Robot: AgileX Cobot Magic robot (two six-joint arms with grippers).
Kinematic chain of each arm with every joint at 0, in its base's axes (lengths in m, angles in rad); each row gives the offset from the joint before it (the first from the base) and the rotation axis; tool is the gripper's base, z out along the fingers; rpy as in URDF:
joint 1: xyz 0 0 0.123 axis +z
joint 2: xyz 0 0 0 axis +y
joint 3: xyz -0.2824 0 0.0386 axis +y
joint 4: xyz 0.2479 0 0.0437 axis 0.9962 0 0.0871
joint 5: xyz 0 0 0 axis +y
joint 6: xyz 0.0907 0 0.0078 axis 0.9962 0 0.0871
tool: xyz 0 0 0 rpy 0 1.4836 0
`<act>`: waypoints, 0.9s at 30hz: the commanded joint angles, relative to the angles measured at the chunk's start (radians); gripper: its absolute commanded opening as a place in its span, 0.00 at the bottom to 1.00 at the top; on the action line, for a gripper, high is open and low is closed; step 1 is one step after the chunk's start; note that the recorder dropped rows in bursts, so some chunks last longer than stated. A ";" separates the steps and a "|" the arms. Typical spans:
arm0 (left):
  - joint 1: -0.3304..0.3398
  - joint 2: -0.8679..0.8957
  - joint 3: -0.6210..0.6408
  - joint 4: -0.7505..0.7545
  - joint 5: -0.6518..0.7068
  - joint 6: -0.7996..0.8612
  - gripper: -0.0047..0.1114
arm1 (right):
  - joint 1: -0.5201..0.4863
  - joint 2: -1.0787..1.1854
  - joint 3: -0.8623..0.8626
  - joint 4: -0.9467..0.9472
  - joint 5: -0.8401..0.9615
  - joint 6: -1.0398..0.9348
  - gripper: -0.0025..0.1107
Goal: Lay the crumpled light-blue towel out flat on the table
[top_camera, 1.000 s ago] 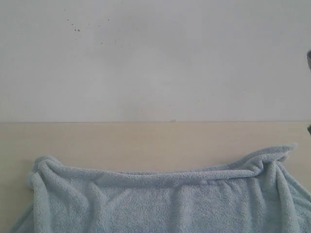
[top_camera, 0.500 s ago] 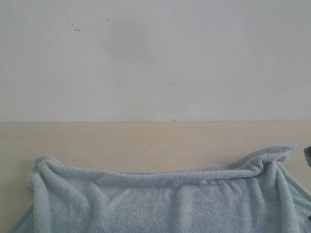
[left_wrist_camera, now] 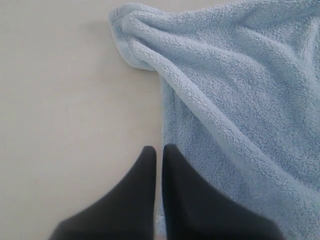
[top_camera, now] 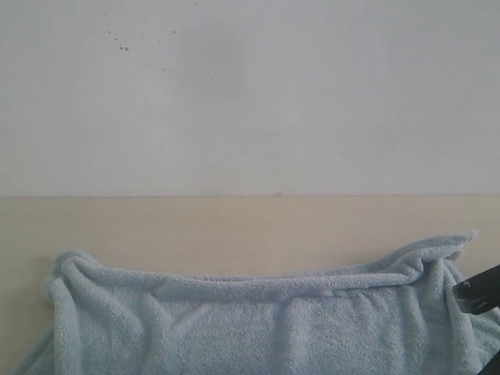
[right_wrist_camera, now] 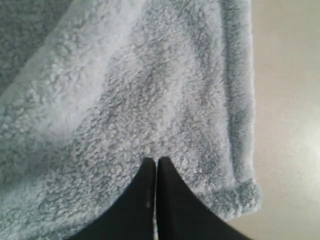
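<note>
The left hand (left_wrist_camera: 159,150), fingers pressed together, hangs at the rumpled edge of the light-blue towel (left_wrist_camera: 240,90) over the desk (left_wrist_camera: 65,100); the right hand (right_wrist_camera: 156,162), likewise closed, sits above the towel's hemmed corner

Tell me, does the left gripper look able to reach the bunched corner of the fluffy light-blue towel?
Probably yes. The left gripper, jaws shut, sits at the edge of the fluffy light-blue towel; only smooth cream table lies between it and the bunched corner.

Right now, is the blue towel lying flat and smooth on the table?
No, the towel has thick folds and a rolled-up edge on the table.
</note>
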 commanded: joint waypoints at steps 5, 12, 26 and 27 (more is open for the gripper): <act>0.001 -0.006 0.005 -0.015 -0.025 -0.003 0.08 | -0.067 0.011 -0.010 -0.100 -0.028 0.091 0.02; 0.001 -0.006 0.005 -0.015 -0.034 -0.003 0.08 | -0.093 0.027 -0.034 0.018 -0.064 -0.011 0.02; 0.001 -0.006 0.005 -0.015 -0.034 -0.003 0.08 | -0.093 0.115 -0.036 0.048 0.021 -0.028 0.02; 0.001 -0.006 0.005 -0.015 -0.034 -0.003 0.08 | -0.093 0.115 -0.036 0.051 0.067 0.001 0.02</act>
